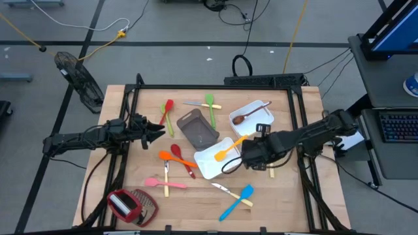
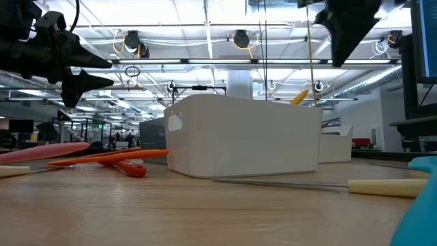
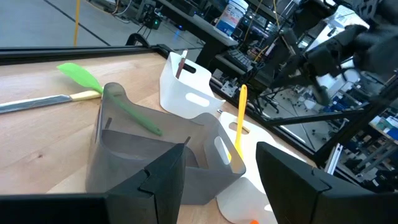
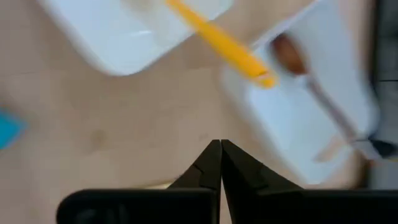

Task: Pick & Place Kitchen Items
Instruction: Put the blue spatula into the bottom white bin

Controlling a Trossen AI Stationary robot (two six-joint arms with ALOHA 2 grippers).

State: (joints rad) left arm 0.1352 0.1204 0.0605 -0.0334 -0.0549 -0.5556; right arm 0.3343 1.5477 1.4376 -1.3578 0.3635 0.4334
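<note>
Wooden worktop (image 1: 294, 196), carrying three trays and scattered kitchen items. Near white tray (image 1: 210, 158) at centre held the yellow spatula (image 1: 230, 147), its handle leaning over the rim toward the far white tray (image 1: 252, 115); that tray held the brown wooden spoon (image 1: 247, 113). Grey-brown tray (image 1: 197, 127) lay just beside the near white tray, on its left and farther back. Green spatula (image 1: 211, 108) and pale-handled knife (image 1: 194, 104) lay crossed behind the grey-brown tray; red spoon (image 1: 166, 112) and a green utensil (image 1: 168, 123) lay to its left. Orange spoon (image 1: 175, 158) and red spatula (image 1: 181, 160) lay close together left of the near white tray, with the pink spatula (image 1: 159, 183) nearer the front edge. Blue spatula (image 1: 236, 202) lay at the front, crossing a second pale-handled piece of cutlery (image 1: 230, 192). Red-and-wire-mesh tool (image 1: 130, 204) sat at the front left corner. Left gripper (image 1: 157, 131) hovered left of the grey-brown tray, jaws spread and empty. Right gripper (image 4: 220, 163) stood above the worktop just right of the near white tray, jaws pressed together and holding nothing.
</note>
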